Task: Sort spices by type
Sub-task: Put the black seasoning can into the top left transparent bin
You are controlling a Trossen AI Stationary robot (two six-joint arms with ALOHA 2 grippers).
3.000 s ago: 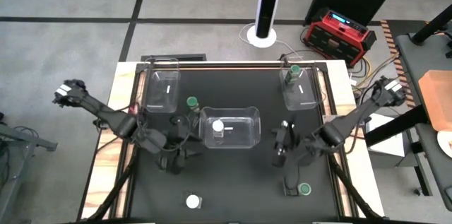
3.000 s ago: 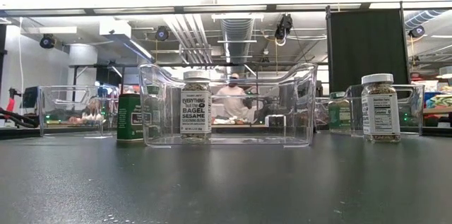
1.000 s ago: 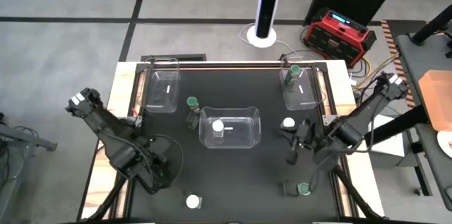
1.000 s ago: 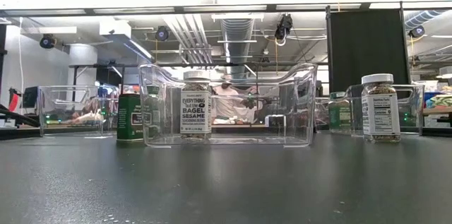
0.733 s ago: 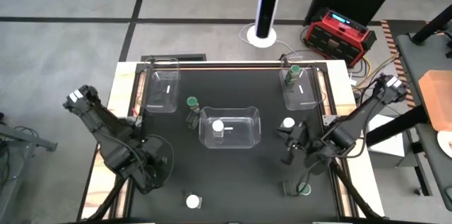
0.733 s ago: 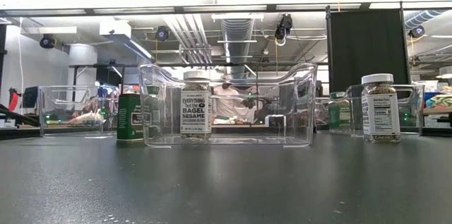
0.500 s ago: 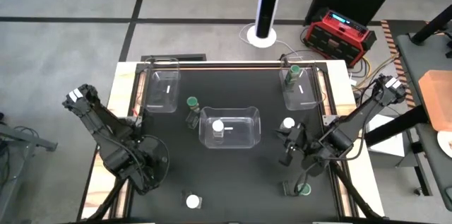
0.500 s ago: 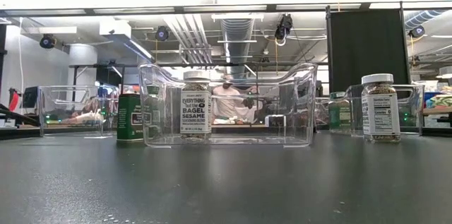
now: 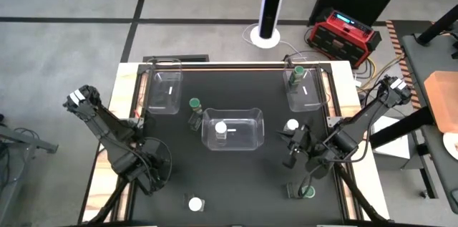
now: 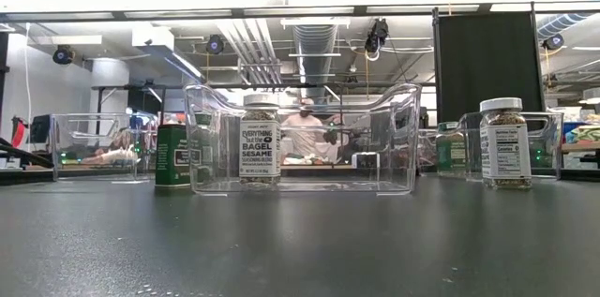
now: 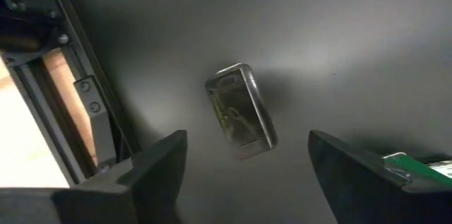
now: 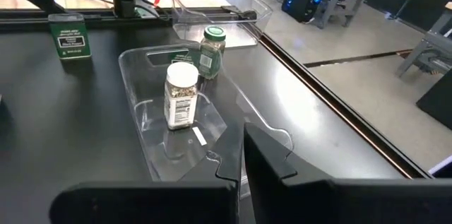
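Support surface: one table (image 9: 236, 173) with a black top and pale wooden margins along the left and right of the frame.

Standing directly on the top, overhead view:
- Clear bin A (image 9: 163, 91), upper left.
- Clear bin B (image 9: 303, 89), upper right.
- Clear centre bin (image 9: 232, 129), mid-frame.
- Green-lidded jar (image 9: 194, 104), upright, just beside the centre bin's upper-left corner.
- White-lidded jar (image 9: 291, 125), upright, right of the centre bin and apart from it.
- Second green-lidded jar (image 9: 309, 192), lower right.
- Second white-lidded jar (image 9: 195, 203), bottom edge, left of centre, well apart from the rest.
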